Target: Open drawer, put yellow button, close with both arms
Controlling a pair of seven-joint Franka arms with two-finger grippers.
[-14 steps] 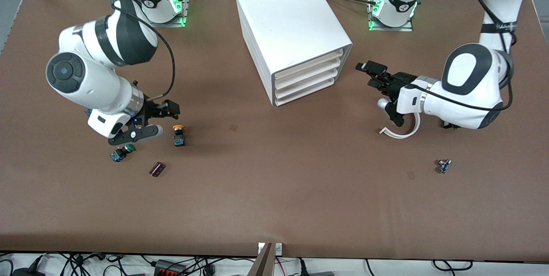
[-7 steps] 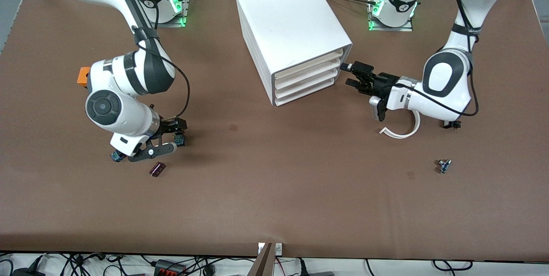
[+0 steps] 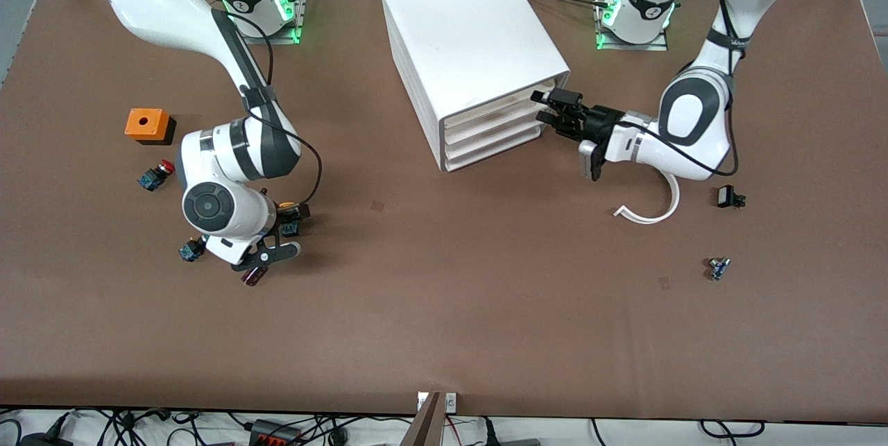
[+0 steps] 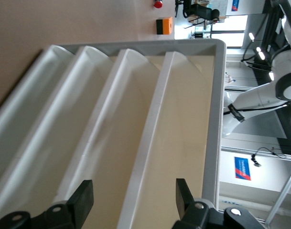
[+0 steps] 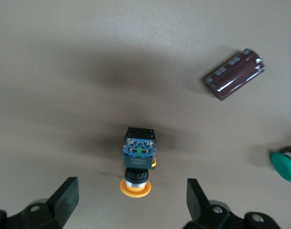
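The yellow button (image 3: pixel 286 209) lies on its side on the table toward the right arm's end. In the right wrist view the yellow button (image 5: pixel 139 162) lies between the open fingers of my right gripper (image 5: pixel 132 200), untouched. In the front view my right gripper (image 3: pixel 294 231) is low over it. The white cabinet (image 3: pixel 472 37) stands mid-table, and its top drawer (image 3: pixel 496 112) looks shut. My left gripper (image 3: pixel 555 107) is open at the corner of that drawer front. In the left wrist view its fingers (image 4: pixel 83 198) straddle the top drawer's front lip (image 4: pixel 155 119).
Near the right gripper lie a brown capacitor (image 3: pixel 253 276), a green-capped button (image 3: pixel 189 250), a red-capped button (image 3: pixel 156 174) and an orange block (image 3: pixel 148 124). Toward the left arm's end lie a white curved piece (image 3: pixel 652 213), a small black part (image 3: pixel 728 198) and a small blue part (image 3: pixel 718 268).
My right gripper has come down over the yellow button, uncovering the orange block and red button. My left gripper has moved down to the cabinet's top drawer front.
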